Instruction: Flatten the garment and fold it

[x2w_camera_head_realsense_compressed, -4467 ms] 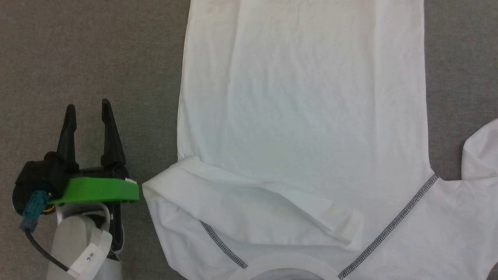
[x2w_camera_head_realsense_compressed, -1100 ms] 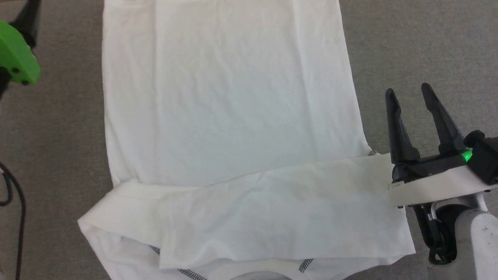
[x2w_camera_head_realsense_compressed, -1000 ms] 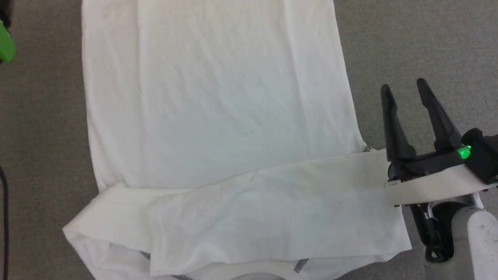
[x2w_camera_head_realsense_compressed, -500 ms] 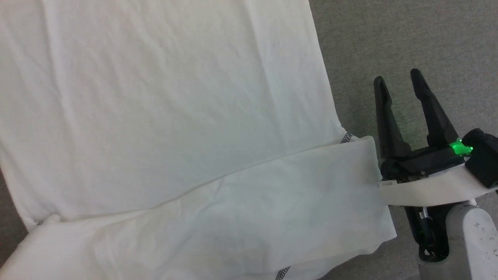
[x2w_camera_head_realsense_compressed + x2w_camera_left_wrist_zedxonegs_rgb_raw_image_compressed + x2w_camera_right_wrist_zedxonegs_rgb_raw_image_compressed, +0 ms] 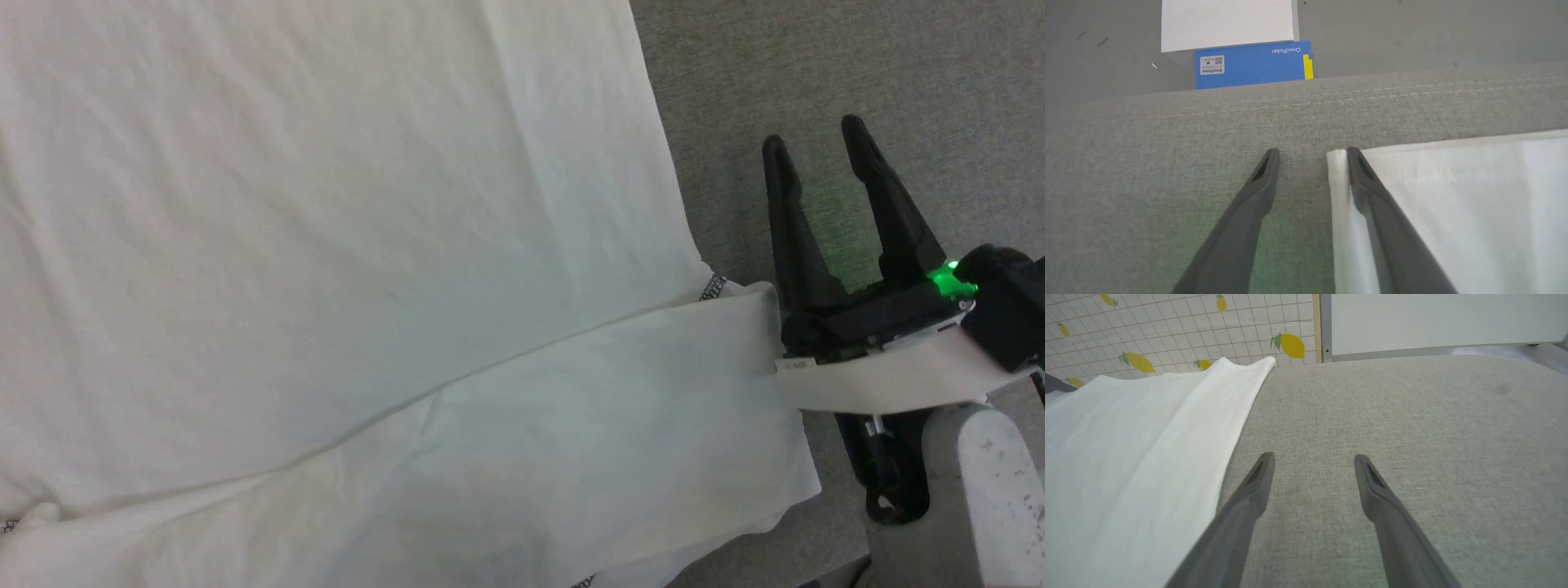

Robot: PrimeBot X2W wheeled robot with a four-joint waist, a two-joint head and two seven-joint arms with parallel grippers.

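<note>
Since a second ago the head camera is shifting, while the soft, light garment [image 5: 326, 245] is lying spread on the grey surface [image 5: 816, 65], right pincer [image 5: 812, 135] apart beside it, left pincer [image 5: 1311, 154] apart astride a hemmed corner, probably the best pinching place.

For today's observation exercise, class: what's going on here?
A two-armed robot is folding a white garment spread on a grey fabric surface. One layer already lies folded across it. The left gripper stands open, fingers straddling a hemmed corner; the right gripper is open over bare surface beside the garment.
</note>
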